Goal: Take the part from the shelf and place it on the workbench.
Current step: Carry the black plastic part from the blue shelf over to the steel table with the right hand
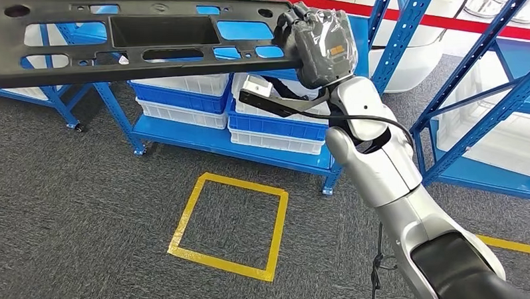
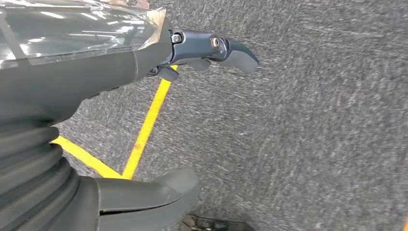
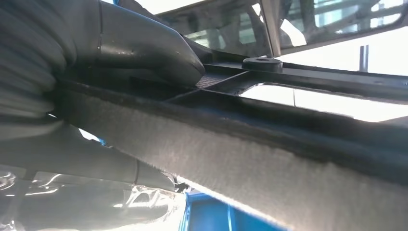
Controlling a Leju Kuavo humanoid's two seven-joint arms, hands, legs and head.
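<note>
The part (image 1: 112, 35) is a long black plastic panel with several cut-outs, held up high across the top of the head view. My right hand (image 1: 322, 44) grips its right end, the arm raised from the lower right. In the right wrist view, the thumb of my right hand (image 3: 120, 43) presses on the part (image 3: 288, 144), which has a grey felt-like strip along its edge. My left hand (image 2: 72, 86) hangs over the grey carpet with its fingers (image 2: 221, 48) apart and nothing in it.
Blue shelving (image 1: 182, 136) with white and blue bins (image 1: 275, 132) stands behind the part. More blue racking (image 1: 480, 95) is on the right. A yellow taped square (image 1: 228, 224) marks the grey carpet in front. A yellow floor line (image 2: 144, 130) runs under my left hand.
</note>
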